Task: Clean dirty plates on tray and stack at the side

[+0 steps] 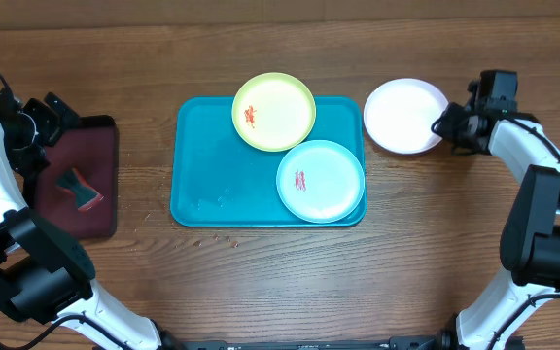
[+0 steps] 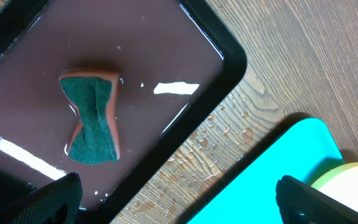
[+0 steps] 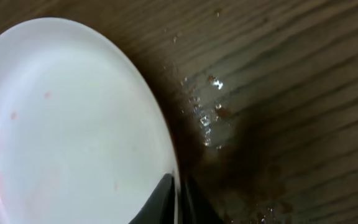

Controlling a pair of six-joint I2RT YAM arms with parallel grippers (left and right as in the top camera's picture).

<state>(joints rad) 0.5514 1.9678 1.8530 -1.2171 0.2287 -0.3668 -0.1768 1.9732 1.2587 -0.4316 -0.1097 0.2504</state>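
The turquoise tray [image 1: 202, 165] lies mid-table. On it sit a pale yellow-green plate [image 1: 274, 112] at the back and a mint-blue plate [image 1: 321, 181] at the front right, each with a red smear. A white plate [image 1: 404, 115] lies on the wood right of the tray. My right gripper [image 1: 445, 124] is shut on the white plate's right rim [image 3: 174, 202]; the plate [image 3: 67, 124] shows faint pink marks. My left gripper [image 2: 179, 202] is open and empty, over the maroon tray.
A dark maroon, black-rimmed tray [image 1: 100, 209] at the left holds a green and orange sponge [image 1: 78, 189], which also shows in the left wrist view [image 2: 92, 118]. Water drops lie on the wood beside it [image 2: 222, 143] and beside the white plate [image 3: 210, 118].
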